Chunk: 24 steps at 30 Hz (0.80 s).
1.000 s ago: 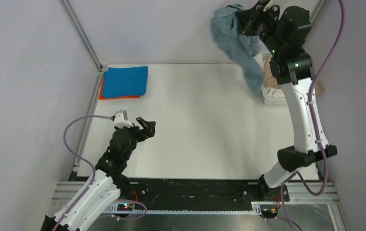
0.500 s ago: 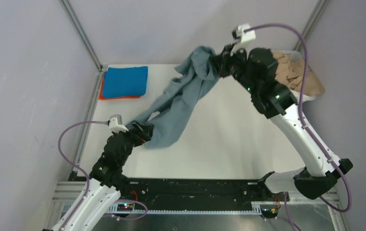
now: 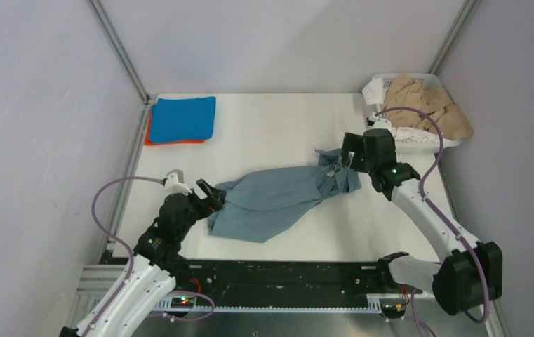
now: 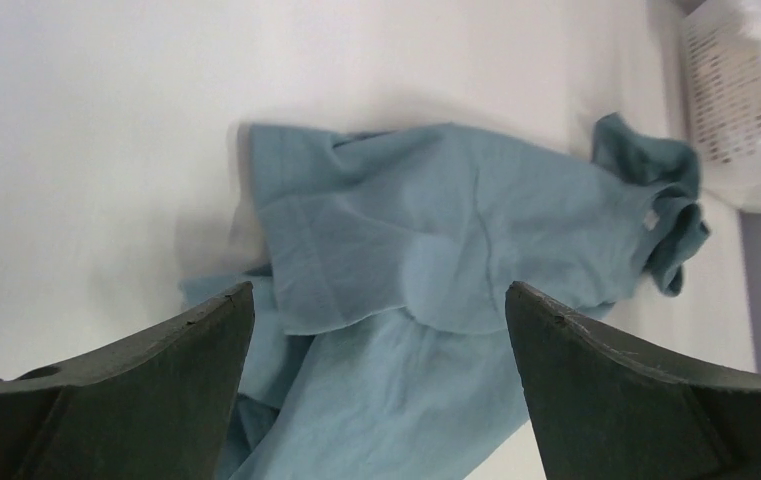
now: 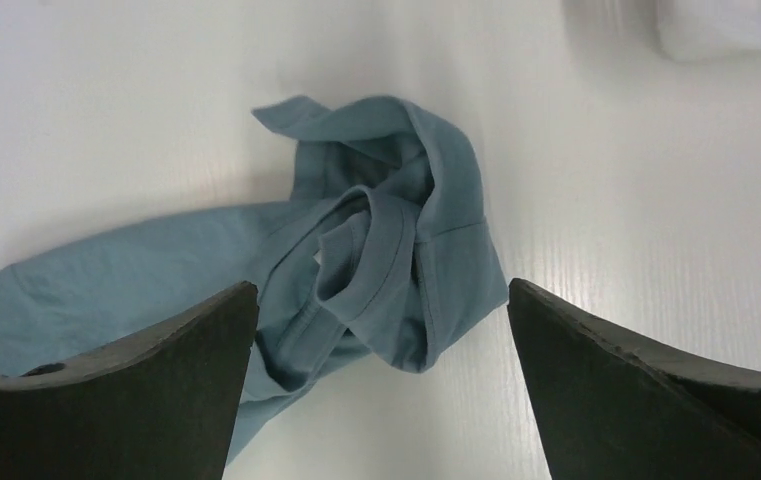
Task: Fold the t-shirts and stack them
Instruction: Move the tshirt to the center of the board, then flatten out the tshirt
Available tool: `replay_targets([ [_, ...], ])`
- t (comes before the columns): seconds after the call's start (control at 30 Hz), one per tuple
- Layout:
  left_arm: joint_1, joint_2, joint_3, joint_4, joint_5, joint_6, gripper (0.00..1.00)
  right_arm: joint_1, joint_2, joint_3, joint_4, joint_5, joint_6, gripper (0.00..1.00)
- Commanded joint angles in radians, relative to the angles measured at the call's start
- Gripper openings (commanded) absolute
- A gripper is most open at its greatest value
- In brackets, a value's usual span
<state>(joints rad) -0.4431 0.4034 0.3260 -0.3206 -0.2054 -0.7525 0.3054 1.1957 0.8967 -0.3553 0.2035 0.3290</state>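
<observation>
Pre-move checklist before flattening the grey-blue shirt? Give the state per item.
1. The shirt lies wholly on the table: ok.
2. The shirt is flat: not ok. It is bunched, and the collar end is folded over itself.
3. The left gripper is open with nothing in it, at the near-left end: ok.
4. The right gripper is open with nothing in it, over the collar end: ok.
5. Fingertip height above the cloth: cannot tell.
6. The blue stack is apart from the shirt: ok.
</observation>
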Motion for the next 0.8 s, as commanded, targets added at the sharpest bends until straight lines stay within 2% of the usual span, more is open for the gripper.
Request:
replay_targets([
  [0.0,-0.003,0.06,0.016,-0.056,0.016,-0.044,1.0,0.013,-0.135,0.038,0.003,0.026,-0.052,0.99],
  [0.1,-0.003,0.071,0.009,-0.098,0.045,-0.062,1.0,0.057,-0.176,0.014,-0.027,-0.045,-0.109,0.99],
  [0.27,-0.003,0.03,-0.004,-0.136,0.045,-0.086,1.0,0.166,-0.231,-0.027,-0.049,-0.008,-0.142,0.99],
  [0.43,-0.003,0.037,0.062,-0.135,0.033,-0.085,1.0,0.231,-0.219,-0.065,-0.043,0.01,-0.135,1.0],
  [0.6,-0.004,0.208,0.114,-0.13,0.042,-0.079,1.0,0.243,-0.198,-0.08,-0.032,0.091,-0.108,0.99],
  [0.77,-0.004,0.35,0.145,-0.058,0.062,-0.066,0.99,0.237,-0.186,-0.089,0.003,0.107,-0.091,1.0],
])
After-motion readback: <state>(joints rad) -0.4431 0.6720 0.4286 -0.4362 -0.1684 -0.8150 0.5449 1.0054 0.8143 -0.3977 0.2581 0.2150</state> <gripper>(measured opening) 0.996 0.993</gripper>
